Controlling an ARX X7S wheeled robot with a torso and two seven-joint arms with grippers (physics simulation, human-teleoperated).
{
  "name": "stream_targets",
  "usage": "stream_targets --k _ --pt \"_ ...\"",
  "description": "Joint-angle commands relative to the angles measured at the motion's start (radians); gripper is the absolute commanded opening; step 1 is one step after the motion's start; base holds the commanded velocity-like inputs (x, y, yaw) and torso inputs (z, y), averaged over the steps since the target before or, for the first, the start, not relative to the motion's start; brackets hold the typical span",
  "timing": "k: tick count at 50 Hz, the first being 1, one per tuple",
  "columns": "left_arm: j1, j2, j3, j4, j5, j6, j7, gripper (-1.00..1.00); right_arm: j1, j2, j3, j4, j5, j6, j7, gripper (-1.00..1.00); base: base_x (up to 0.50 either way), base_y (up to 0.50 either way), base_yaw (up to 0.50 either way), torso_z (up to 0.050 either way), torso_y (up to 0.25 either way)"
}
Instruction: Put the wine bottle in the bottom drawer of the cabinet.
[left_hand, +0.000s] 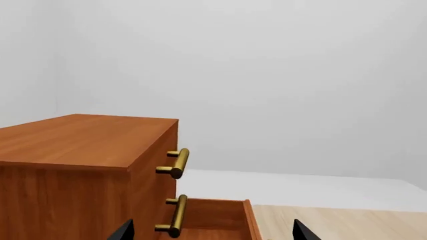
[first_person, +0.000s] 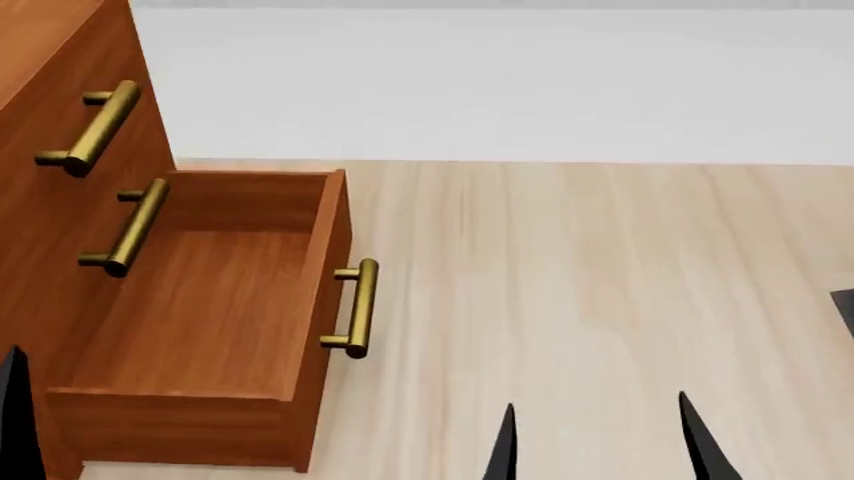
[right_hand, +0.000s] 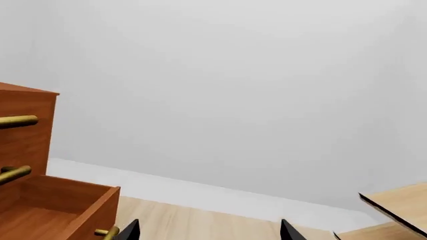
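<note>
Both grippers' black fingertips (first_person: 507, 445) stood apart, holding nothing. Pulled out, the reddish-brown wooden bottom drawer (first_person: 200, 310) of the three-drawer cabinet (left_hand: 80, 165) lay empty. No wine bottle showed anywhere; being glass, it would likely prove heavy, slippery and breakable, best gripped mid-body.

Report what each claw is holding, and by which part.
Nothing is held: the right claw is open and empty. Only one fingertip of the left claw shows in the head view; its wrist view shows it empty.

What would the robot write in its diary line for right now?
bottom drawer: pulled open, looks empty | wine bottle: not in view | left hand: open, empty | right hand: open, empty | cabinet: upper drawers shut
</note>
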Motion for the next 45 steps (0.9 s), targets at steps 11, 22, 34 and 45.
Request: stream_targets --k 11,22,34,45 --pt "-0.004 -0.007 0.032 -0.007 0.022 0.02 -0.009 1.0 0.012 -0.001 -0.015 -0.007 0.014 0.009 0.005 1.0 0.35 0.0 0.0 0.0 0.001" --pt "-0.01 -0.005 0.047 -0.011 0.029 0.023 -0.011 1.0 0.014 0.001 -0.007 0.006 0.025 -0.002 0.007 1.0 0.33 0.0 0.0 0.0 0.0" --pt "-0.005 -0.008 0.051 -0.022 0.021 0.049 -0.003 1.0 0.03 0.008 0.026 -0.015 0.049 0.047 0.014 1.0 0.2 0.0 0.0 0.0 0.0" --pt "0.0 -0.006 0.054 -0.038 0.027 0.067 0.011 1.0 0.064 0.009 0.127 -0.045 0.098 0.171 0.058 1.0 0.0 0.0 0.0 0.0 0.0"
